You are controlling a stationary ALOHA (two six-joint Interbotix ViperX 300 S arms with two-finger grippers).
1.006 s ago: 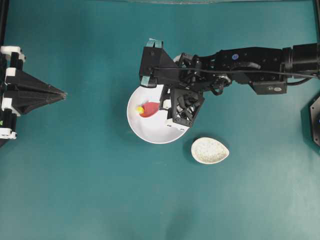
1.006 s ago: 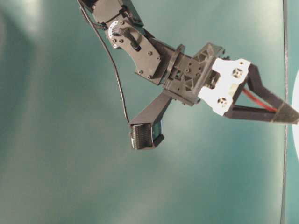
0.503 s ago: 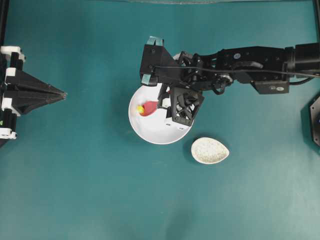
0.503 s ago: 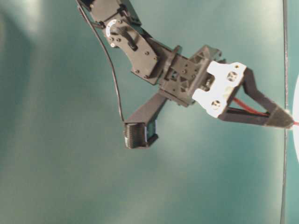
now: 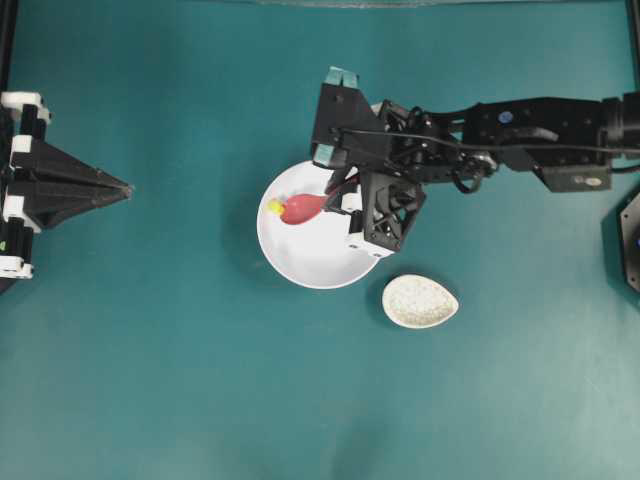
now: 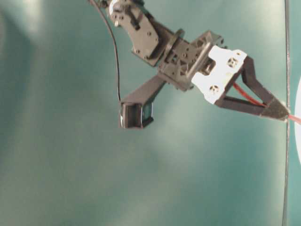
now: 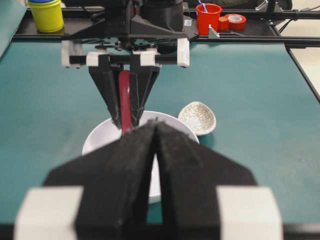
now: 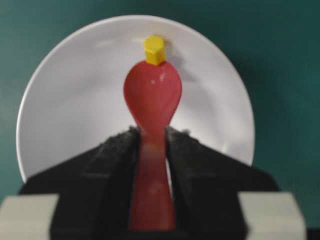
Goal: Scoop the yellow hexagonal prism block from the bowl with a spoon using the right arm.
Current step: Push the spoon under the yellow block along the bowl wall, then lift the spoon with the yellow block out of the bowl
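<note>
You have the white bowl sitting mid-table, with a small speckled dish just beside its lower right rim. Reaching in from the right, the right arm stretches across to the bowl's upper right edge, its wrist tipped so the right gripper points down and across the bowl. That pincer is clamped on the handle of the red spoon, one finger on each side, the scoop pushed out ahead over the bowl's floor.

The yellow block sits at the very tip of the scoop, near the bowl's far wall. It looks to be touching the spoon's front edge, not yet resting inside the scoop, so the pickup seems begun but unfinished: you have yet to get the block fully onto the spoon and lift it clear.

Your left gripper is parked at the table's left side, fingers pressed together on nothing.
</note>
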